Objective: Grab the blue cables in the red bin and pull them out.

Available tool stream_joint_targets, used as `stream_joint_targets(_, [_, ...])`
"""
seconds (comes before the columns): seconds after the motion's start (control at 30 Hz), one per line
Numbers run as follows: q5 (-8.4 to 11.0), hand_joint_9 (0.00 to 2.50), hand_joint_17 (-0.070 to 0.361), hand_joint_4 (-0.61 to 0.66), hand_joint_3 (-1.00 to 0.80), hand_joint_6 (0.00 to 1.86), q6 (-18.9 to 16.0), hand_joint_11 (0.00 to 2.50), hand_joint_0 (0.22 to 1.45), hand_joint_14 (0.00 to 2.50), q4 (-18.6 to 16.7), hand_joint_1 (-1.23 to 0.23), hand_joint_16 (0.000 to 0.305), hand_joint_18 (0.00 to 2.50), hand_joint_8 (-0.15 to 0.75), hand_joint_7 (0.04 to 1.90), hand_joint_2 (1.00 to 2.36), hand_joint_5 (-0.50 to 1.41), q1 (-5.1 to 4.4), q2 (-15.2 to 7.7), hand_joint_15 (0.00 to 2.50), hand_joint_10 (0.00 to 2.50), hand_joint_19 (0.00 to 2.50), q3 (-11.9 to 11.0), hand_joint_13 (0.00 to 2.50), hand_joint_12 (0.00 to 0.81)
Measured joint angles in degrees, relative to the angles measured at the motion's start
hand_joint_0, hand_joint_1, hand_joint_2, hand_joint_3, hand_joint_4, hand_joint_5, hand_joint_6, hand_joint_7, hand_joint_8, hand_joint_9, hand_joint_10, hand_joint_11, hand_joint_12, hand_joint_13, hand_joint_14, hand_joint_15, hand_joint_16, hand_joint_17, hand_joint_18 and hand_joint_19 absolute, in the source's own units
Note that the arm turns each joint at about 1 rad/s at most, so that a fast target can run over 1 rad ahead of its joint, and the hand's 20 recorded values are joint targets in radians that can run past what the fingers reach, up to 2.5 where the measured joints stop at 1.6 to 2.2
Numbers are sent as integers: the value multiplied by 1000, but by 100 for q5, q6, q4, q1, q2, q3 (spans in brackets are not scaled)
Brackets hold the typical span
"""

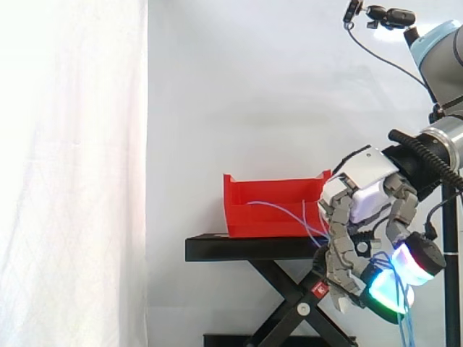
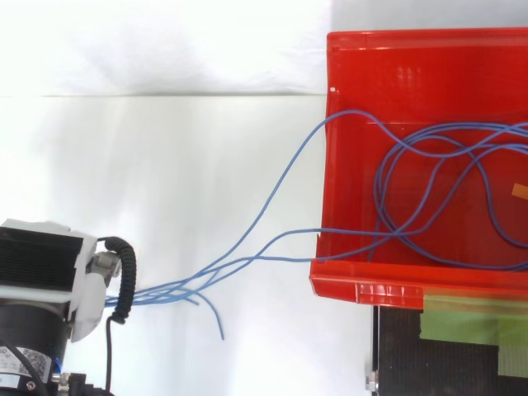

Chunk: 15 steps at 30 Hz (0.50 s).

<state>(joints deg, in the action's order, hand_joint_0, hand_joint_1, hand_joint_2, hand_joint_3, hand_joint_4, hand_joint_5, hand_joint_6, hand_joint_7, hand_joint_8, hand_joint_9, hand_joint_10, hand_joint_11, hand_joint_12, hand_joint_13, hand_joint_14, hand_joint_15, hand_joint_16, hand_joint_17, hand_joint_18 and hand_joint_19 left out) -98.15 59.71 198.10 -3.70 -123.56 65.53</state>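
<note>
The red bin stands on the black stand. From above, the bin holds loops of thin blue cable. Several strands cross its left wall and run as a bundle of blue cables to my hand at the lower left. In the side view my hand hangs to the right of the stand's top, a little below the bin. Its fingers are curled, with glowing cyan and green fingertips closed on the strands. Loose cable ends dangle beneath the hand.
The stand's scissor legs lie below and left of my hand. A strip of green tape sits on the stand beside the bin. A small camera on a bracket hangs at the top right. The white curtain hangs at the left of the side view.
</note>
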Motion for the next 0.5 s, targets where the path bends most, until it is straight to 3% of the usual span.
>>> stream_joint_targets(0.13, [193,899,85,11,-1000,957,-554,610,914,15,16,-742,38,672,225,628,1000,822,-46,0,385,19,455,1,760,303])
stream_joint_targets(0.23, [500,898,85,15,-1000,951,-1018,619,913,15,-9,-743,38,673,228,637,1000,821,-89,0,388,21,455,0,763,304])
stream_joint_targets(0.5, [1677,897,84,13,-1000,948,-2267,626,912,15,-273,-744,38,673,228,628,1000,822,-193,0,389,20,452,-9,764,305])
